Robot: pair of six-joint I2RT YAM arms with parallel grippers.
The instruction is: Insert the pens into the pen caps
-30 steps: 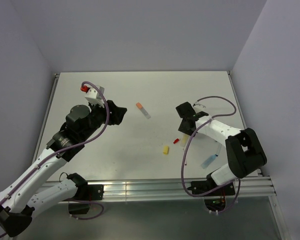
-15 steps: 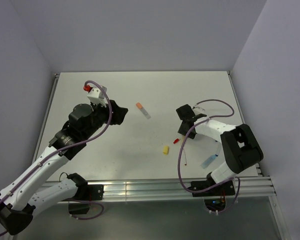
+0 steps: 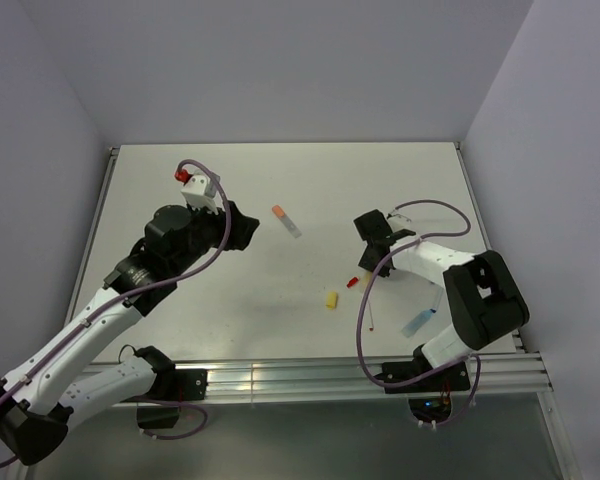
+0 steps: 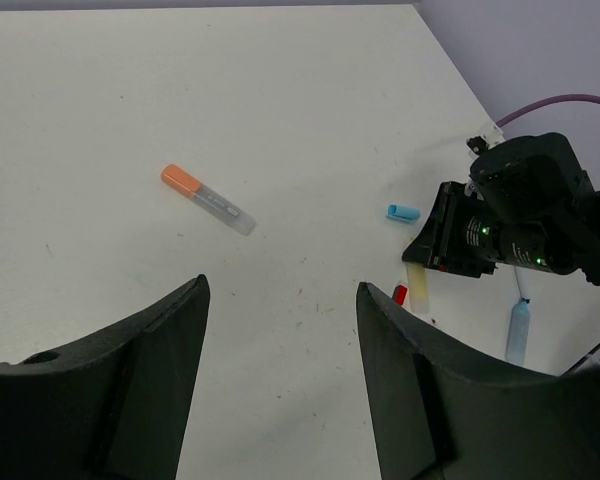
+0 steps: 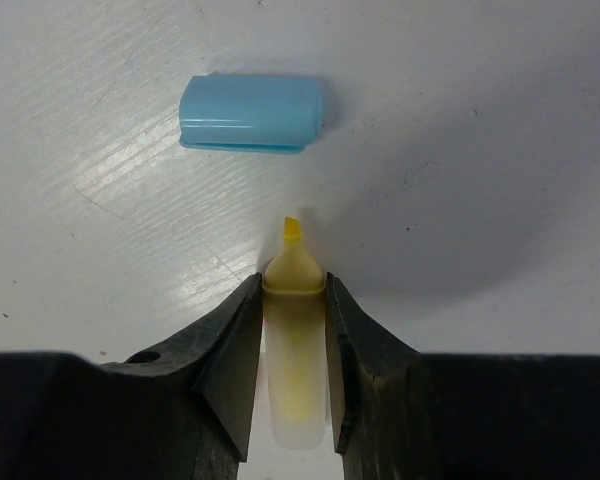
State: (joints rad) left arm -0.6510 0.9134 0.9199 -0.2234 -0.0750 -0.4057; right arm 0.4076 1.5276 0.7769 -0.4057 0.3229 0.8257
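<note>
Right hand pinches the yellowish pen, seemingly snug; left hand gapes wide, empty.

The yellowish pen between my right fingers is smooth, translucent, waxy-looking plastic with a brighter yellow tip. Those fingers are matt black plastic, faintly shiny at the edges. Just beyond, the light blue cap is smooth semi-gloss plastic with a moulded ridge. The table is white, with a slight sheen and fine hairline scratches. My left fingers look the same dull black. The orange-capped pen has a clear plastic barrel. The rail at the near edge is bare metal.
</note>
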